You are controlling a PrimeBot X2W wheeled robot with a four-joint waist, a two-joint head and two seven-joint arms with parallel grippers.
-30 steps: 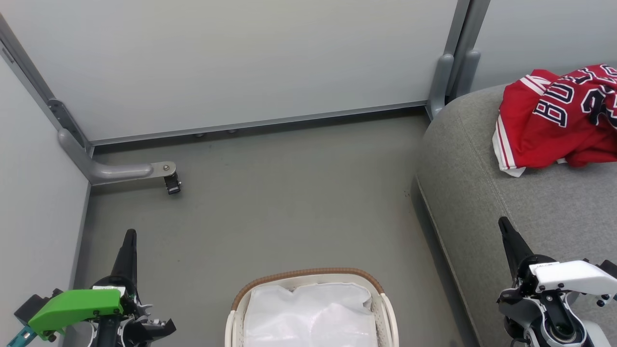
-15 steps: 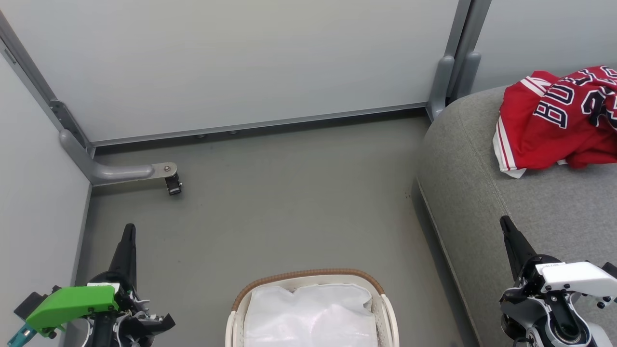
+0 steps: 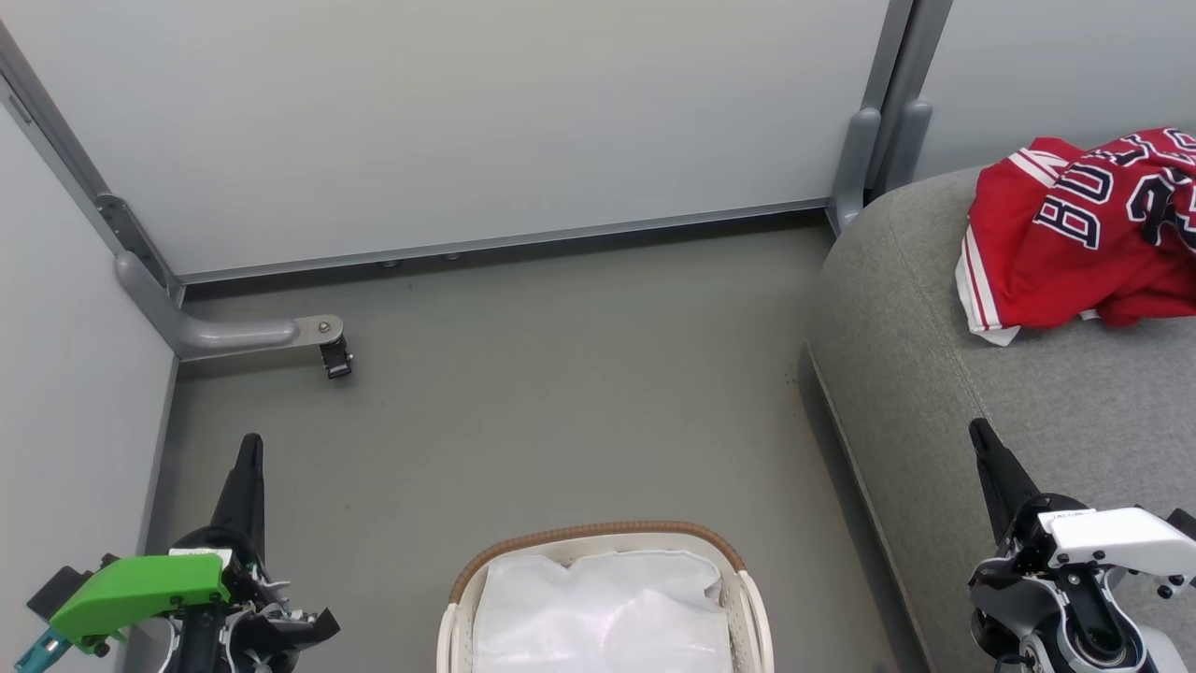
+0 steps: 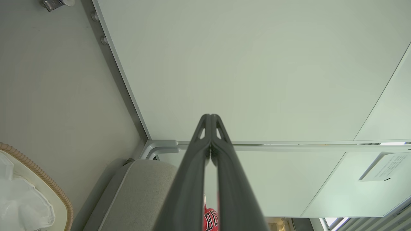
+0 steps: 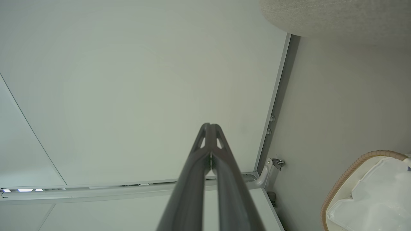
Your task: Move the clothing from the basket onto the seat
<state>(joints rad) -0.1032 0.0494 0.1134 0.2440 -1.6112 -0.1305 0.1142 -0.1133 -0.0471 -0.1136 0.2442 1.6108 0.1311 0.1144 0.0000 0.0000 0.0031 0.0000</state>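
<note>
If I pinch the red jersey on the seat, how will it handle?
Probably floppy: the red jersey lies crumpled in soft folds on the grey seat, so it should drape from one pinch. Likely light: thin fabric. A push would probably bunch it rather than slide it whole.

The jersey [image 3: 1074,252], bright red with white-striped trim and dark, white-outlined letters, is seen crumpled on the seat [image 3: 934,374], towards its far end and cut off by the right edge of the head view. The seat, a large grey woven cushion with rounded edges and a stitched seam, is set to the right. The basket [image 3: 598,531], oval, white and perforated with a brown woven-look rim, is placed upright on the floor, apart from the seat; a crinkled white sheet [image 3: 603,612] is held in it.
</note>
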